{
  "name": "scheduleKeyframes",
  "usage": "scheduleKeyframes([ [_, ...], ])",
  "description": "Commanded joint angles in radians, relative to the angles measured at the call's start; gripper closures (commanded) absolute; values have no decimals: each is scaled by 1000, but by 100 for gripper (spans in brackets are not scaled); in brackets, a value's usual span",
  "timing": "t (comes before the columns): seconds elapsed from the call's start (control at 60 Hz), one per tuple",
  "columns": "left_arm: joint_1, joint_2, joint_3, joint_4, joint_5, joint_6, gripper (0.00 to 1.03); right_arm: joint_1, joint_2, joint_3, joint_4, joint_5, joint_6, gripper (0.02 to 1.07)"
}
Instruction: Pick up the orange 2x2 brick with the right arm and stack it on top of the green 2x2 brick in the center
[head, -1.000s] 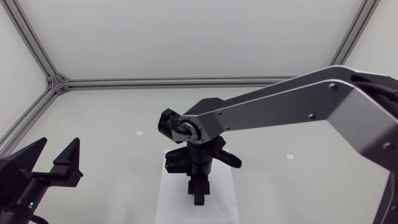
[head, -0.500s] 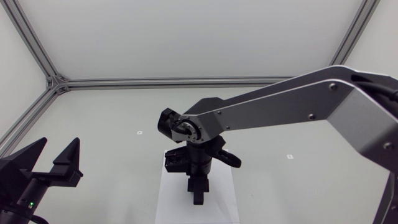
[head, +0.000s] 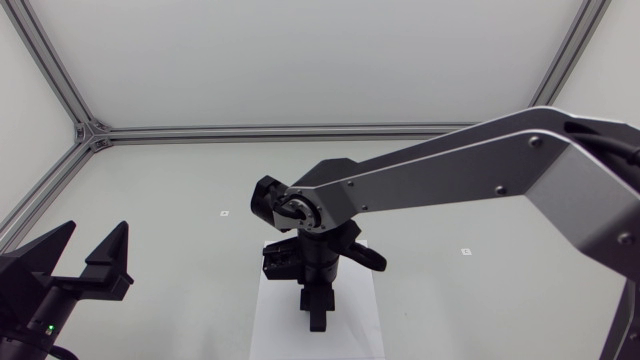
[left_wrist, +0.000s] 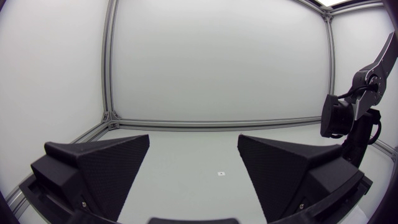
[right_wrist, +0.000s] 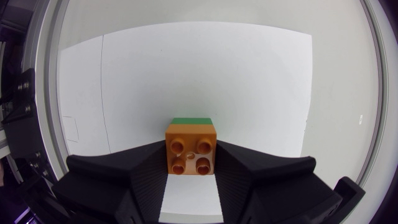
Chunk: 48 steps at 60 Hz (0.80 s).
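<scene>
Gripping the orange 2x2 brick (right_wrist: 191, 149): the right gripper (head: 316, 318) is clenched on it, and its fingers (right_wrist: 239, 171) press the two opposite side faces. All four studs face the wrist camera.

- The orange brick is over the white paper sheet (right_wrist: 186, 74), roughly mid-sheet in the right wrist view.
- The green 2x2 brick (right_wrist: 191, 120) is on the same sheet, directly under the orange one. Only a thin green strip shows past the orange brick's far edge. I can't tell whether the two are seated together or whether there is a gap.
- In the head view the right arm (head: 450, 170) reaches in over the sheet (head: 270, 325) with the gripper pointing straight down at it. Wrist and fingers hide both bricks from this camera.
- The left gripper (left_wrist: 194, 149) is released, with its fingers wide apart and nothing between them. It sits well apart from the sheet, off its left side, and in the head view (head: 85, 262) it is well above the table (head: 180, 180).
</scene>
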Motion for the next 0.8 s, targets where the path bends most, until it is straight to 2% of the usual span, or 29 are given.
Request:
scheduleKeyframes([
  [0.0, 3, -8, -41, -13, 6, 13, 4, 1, 14, -8, 8, -2, -18, 64],
  [0.783, 3, -8, -41, -13, 4, 13, 4, -7, 13, -28, 5, 1, -56, 64],
])
